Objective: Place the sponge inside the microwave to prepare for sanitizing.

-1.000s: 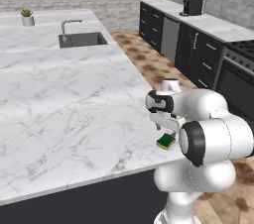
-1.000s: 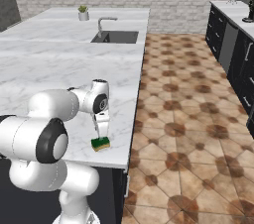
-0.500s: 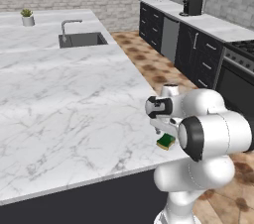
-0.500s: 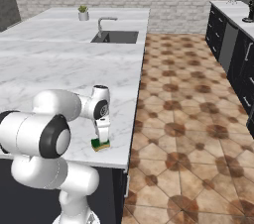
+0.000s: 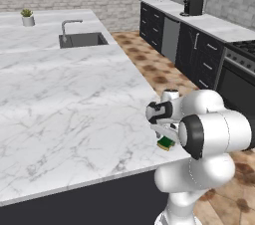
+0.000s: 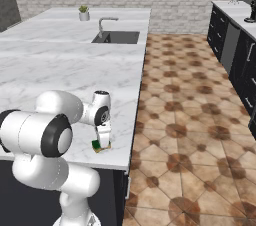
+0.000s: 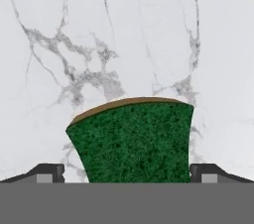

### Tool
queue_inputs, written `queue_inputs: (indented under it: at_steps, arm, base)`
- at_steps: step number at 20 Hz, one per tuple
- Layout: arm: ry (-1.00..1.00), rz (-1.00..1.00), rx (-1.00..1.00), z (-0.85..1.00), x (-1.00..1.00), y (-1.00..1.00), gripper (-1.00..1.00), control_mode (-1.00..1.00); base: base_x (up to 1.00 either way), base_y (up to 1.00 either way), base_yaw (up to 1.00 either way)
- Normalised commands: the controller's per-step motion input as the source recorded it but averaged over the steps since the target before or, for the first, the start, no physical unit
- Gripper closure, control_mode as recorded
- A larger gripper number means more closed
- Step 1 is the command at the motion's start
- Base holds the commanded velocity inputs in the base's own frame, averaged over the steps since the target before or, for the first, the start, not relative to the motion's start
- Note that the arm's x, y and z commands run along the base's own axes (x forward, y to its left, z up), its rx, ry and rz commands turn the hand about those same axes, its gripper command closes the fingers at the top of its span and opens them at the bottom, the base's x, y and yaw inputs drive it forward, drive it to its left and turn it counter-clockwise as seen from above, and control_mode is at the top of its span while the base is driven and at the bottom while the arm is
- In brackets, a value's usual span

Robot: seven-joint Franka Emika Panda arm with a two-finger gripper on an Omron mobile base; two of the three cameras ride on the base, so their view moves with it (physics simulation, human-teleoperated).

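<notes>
The small rectangular green sponge with a yellow layer (image 7: 130, 141) lies on the white marble bench (image 5: 64, 99) near its edge, at lower right of the left base view. The step in hand looks like the grasp: the gripper (image 7: 127, 173) should settle squarely so both fingertips (image 7: 47, 172) flank the sponge's sides before closing, then lift straight up. The jaws stand fully apart, holding nothing. The arm is folded low, wrist pointing down at the bench edge.

marble island (image 5: 64, 104) | sink (image 5: 82, 39) + faucet (image 5: 69, 23) | potted plant (image 5: 28, 17) | coffee maker (image 5: 193, 5)
</notes>
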Motion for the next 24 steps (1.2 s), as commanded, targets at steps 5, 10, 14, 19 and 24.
queue_inputs:
  at_steps: [5,10,14,19,24]
  arm:
    - [0.00,-0.03,0.00,-0.25,0.01,0.00,-1.00,-1.00]
    - [0.00,-0.03,0.01,-0.29,0.06,0.00,-1.00,-1.00]
    - [-0.01,-0.01,0.00,-0.34,-0.05,0.00,1.00,-1.00]
    - [0.00,0.00,0.00,-0.39,-0.13,0.00,1.00,-1.00]
    - [-0.03,-0.01,0.05,-0.23,-0.16,-0.01,1.00,-1.00]
  base:
    - [0.00,0.00,0.00]
    - [0.00,0.00,0.00]
    - [0.00,0.00,0.00]
    - [0.00,0.00,0.00]
    - [0.00,0.00,0.00]
